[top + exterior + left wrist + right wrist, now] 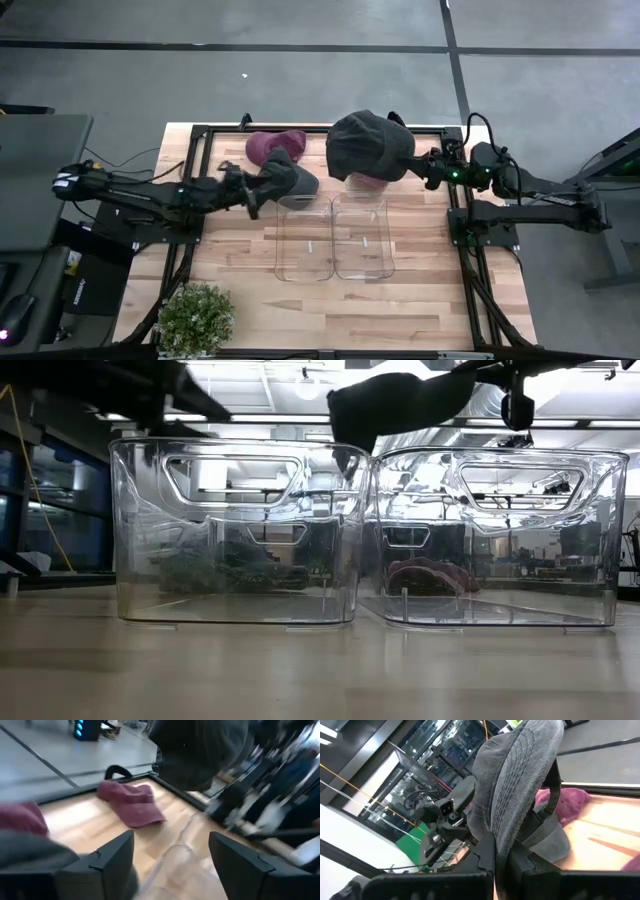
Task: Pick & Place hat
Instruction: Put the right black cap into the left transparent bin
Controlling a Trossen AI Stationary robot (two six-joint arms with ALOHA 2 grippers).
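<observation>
1. While both clear bins (333, 238) sit empty at table centre, no hat is placed yet; maroon hats (274, 146) wait at twelve o'clock.
2. The right gripper (412, 163), reaching in from three o'clock, is clamped on the grey hat (366, 144), raised above the bins.
3. The left gripper (262, 189), fingers apart, hovers near another grey hat (292, 178).

— Where are we looking? A home?

— No, we see a lab or industrial workspace: a wooden table (350, 300) in a black metal frame (200, 130) on grey concrete floor (300, 70) with dark lines.

— And beyond it?

— We see exposed ceiling ducting (490, 405), strip lights (270, 418), and cables (35, 470).
</observation>
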